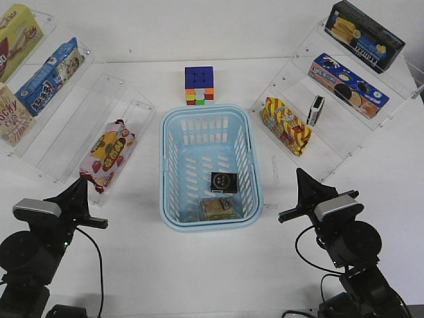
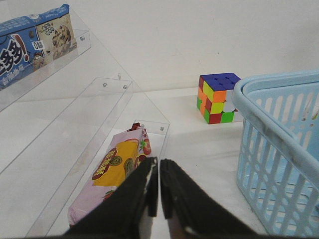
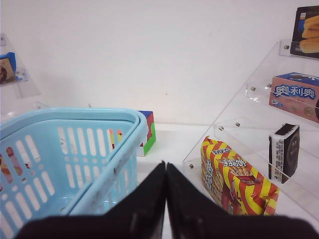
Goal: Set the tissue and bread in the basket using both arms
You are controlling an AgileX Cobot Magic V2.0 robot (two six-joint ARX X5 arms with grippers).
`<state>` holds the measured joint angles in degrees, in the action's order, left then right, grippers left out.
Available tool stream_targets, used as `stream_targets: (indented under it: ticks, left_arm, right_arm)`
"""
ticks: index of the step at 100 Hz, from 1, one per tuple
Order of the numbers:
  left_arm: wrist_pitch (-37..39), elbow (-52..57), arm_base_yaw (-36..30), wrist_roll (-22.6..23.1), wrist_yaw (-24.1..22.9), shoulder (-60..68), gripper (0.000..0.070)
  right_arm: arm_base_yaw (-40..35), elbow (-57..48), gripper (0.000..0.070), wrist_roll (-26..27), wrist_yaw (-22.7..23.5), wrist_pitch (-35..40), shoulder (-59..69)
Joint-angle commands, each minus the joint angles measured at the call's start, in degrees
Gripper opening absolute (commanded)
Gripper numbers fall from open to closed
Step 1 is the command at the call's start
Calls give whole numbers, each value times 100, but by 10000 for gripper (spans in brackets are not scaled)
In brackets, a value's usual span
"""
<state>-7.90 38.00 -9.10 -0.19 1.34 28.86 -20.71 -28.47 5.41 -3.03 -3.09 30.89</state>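
The tissue (image 1: 223,181) lies flat on the slotted floor of the basket (image 1: 173,172), toward the near right of it, and the bread (image 1: 217,208) in its clear wrap sits just nearer the robot, close to the basket's front wall — both are inside and neither is touched by an arm. Judged from that, the task looks finished, or as good as: nothing of it remains on the table or shelves except a twin pack (image 1: 317,110) standing on edge on the right acrylic shelf (image 1: 331,142), which does not seem to be called for. The left gripper (image 1: 81,187) hangs outside the basket on the left, near the pink snack bag (image 1: 108,154), and its wrist view shows the fingers drawn nearly together with only a thin slit between them, holding nothing. The right gripper (image 1: 300,177) sits well clear on the basket's right; its own view shows the fingers pressed together — empty too. Behind the basket stands the puzzle cube (image 1: 199,85), untouched, and a yellow-and-red striped bag (image 1: 286,124) leans on the right shelf's lowest step.
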Motion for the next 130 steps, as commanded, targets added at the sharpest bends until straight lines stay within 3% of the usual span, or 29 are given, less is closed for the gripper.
stream_targets:
  ticks: [1, 13, 22, 36, 64, 97, 130]
  left_arm:
    - [52, 118, 4, -37, -17, -79, 0]
    - [-7, 11, 46, 127, -190, -369, 1]
    - [389, -509, 168, 251, -229, -638, 1]
    - [1128, -1808, 404, 203, -229, -1462, 1]
    - [1228, -3407, 804, 50, -219, -2715, 1]
    - [1056, -3724, 1276, -59, -219, -2868, 1]
    - [800, -3722, 1202, -66, -111, -2868, 1]
  right_arm:
    - [-28, -37, 5, 59, 0, -76, 24]
    - [-28, -37, 5, 59, 0, -76, 24]
    - [-28, -37, 5, 59, 0, -76, 24]
    - [-28, -37, 5, 59, 0, -76, 24]
    - [-28, -37, 5, 59, 0, -76, 24]
    - [-28, -37, 5, 59, 0, -79, 24]
    - [-28, -37, 5, 59, 0, -76, 24]
